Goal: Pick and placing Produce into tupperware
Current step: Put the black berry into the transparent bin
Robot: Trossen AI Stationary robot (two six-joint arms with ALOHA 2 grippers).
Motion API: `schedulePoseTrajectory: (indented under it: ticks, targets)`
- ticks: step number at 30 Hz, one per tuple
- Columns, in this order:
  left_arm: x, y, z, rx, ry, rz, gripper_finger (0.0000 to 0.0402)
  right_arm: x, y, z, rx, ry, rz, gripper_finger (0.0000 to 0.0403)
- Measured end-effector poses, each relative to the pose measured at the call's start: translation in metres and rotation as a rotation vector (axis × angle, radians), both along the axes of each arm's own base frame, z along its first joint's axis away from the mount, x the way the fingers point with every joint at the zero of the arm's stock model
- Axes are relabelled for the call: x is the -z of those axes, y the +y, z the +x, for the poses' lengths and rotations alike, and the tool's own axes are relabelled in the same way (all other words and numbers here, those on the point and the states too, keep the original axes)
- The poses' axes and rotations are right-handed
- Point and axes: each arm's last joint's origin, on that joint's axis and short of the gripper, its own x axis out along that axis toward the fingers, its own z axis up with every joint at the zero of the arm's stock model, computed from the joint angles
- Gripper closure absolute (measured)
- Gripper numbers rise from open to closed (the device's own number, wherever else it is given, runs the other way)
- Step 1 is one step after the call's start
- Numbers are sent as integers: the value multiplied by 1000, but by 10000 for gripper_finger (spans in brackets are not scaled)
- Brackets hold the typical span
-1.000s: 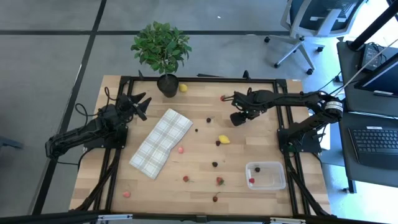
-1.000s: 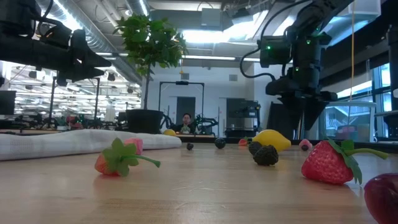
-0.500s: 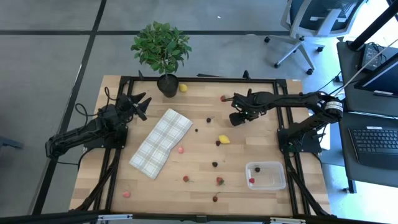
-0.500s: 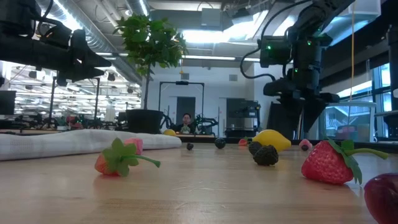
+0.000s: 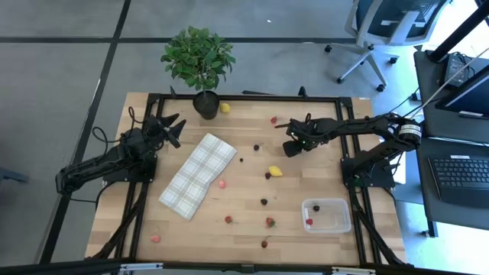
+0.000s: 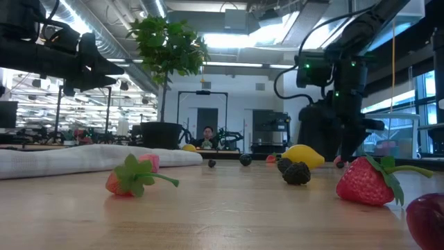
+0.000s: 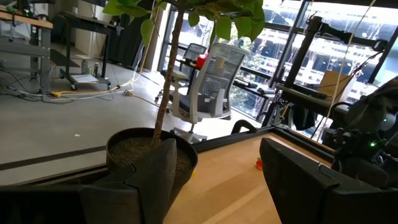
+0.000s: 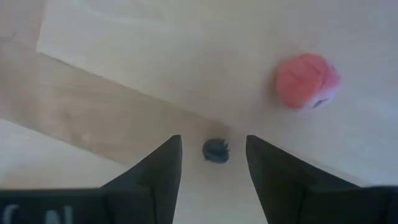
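Lowered, right gripper fingers now straddle dark berry, apart.

Pale wood, clear plastic and woven cloth under matt black arms

The surface is light, smooth wood with a visible grain and a dull sheen. The tupperware is clear, glossy plastic. The plaid cloth looks soft, woven and matt. The produce pieces look like moulded plastic: a red strawberry with a faintly shiny dimpled skin, a bumpy dark berry, a smooth yellow lemon. The right gripper's fingers are matt dark plastic, as are the left gripper's. The plant pot is matt black, holding gritty soil.
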Motion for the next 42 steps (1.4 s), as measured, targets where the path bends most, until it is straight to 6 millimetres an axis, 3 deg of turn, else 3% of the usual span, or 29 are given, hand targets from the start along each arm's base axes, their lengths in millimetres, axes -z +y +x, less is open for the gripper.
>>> schedulePoseTrajectory:
  ticks: [9, 23, 42]
  targets:
    - [0, 0, 0, 0, 0, 0, 176, 0, -1, 2, 1, -12, -21, 222]
    - [0, 0, 0, 0, 0, 0, 176, 16, -2, 5, 12, 52, 25, 222]
    - [0, 0, 0, 0, 0, 0, 176, 17, 2, 2, 30, 67, 91, 256]
